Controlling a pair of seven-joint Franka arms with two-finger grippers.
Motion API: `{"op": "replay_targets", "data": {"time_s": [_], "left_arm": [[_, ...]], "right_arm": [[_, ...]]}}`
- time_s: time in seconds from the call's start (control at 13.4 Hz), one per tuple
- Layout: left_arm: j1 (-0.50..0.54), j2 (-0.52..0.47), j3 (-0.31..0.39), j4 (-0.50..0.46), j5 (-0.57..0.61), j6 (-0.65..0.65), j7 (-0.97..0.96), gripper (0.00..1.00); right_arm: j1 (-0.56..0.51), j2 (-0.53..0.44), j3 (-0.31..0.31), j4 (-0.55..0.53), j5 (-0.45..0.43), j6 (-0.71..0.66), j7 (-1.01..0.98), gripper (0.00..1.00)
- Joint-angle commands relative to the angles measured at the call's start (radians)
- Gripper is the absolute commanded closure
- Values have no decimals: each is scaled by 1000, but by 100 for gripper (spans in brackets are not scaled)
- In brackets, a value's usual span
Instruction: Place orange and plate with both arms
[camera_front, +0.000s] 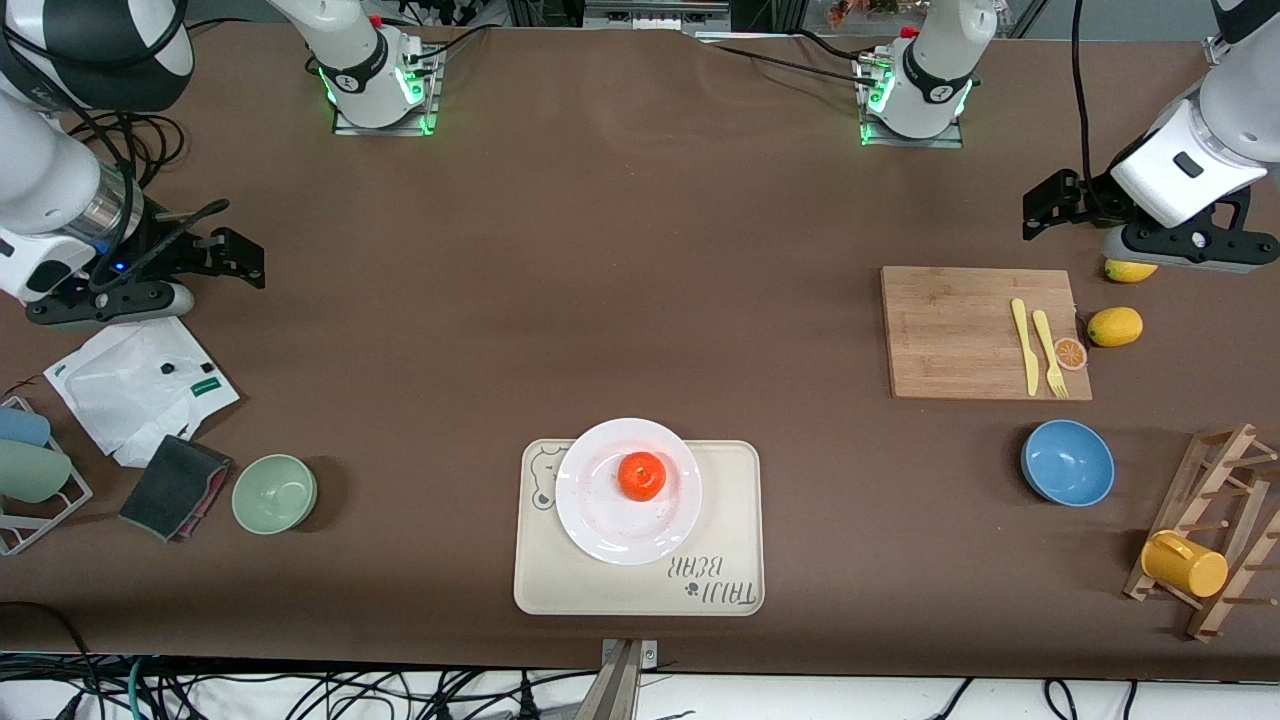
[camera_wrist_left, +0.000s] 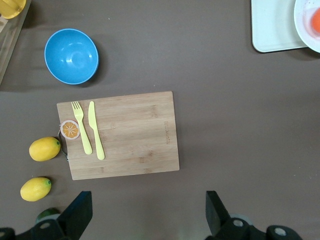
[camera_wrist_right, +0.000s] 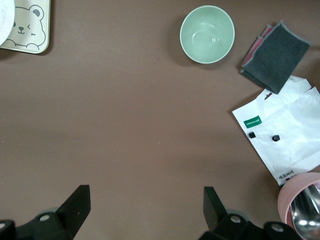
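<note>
White plate (camera_front: 628, 491) sits on the beige bear-print tray (camera_front: 730, 520), mid-desk at the edge nearest the front camera. Orange (camera_front: 641, 475) rests on the plate's centre, upright. Left tool (camera_front: 1045, 205) hovers over bare desk (camera_front: 620, 250) at the left arm's end, beside the wooden board (camera_front: 960, 330); fingers spread, empty. Right tool (camera_front: 235, 258) hovers at the right arm's end, over bare desk beside the white packet (camera_front: 140, 385); fingers spread, empty. Plate and orange lie well apart from both tools, roughly between them.
</note>
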Motion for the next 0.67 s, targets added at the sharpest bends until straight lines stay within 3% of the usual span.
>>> {"op": "replay_targets", "data": {"time_s": [0.0, 0.6], "left_arm": [[-1, 10, 4, 28, -20, -23, 12, 0], [-1, 10, 4, 28, -20, -23, 13, 0]], "right_arm": [[3, -59, 0, 1, 13, -56, 22, 0], [7, -90, -33, 4, 13, -77, 18, 0]]}}
